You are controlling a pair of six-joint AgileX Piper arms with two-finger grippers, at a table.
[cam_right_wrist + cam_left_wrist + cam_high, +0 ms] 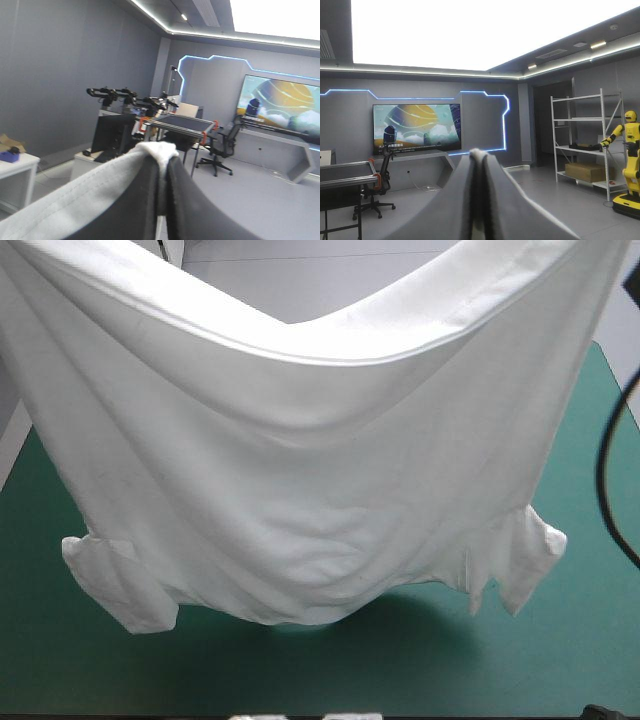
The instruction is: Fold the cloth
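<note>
Only the high view shows most of the T-shirt (300, 490): white, lifted and spread wide above the desk (560, 650); its upper corners run out past the top of that view, and its upper edge sags in a curve between them; the two short sleeves (112, 585) hang lowest, one toward the desk's left edge, one toward its right; whether they touch the teal-green cover cannot be told. The grip shows only in the wrist views; the left claw (479, 153) has its black fingers pressed together in a pointed arch, a pale sliver of cloth between them; the right claw (161, 152) is likewise all but closed, pinching a white bunch of the T-shirt at its tip, with a hemmed band hanging beside one finger. Both wrist views look level into the room.
</note>
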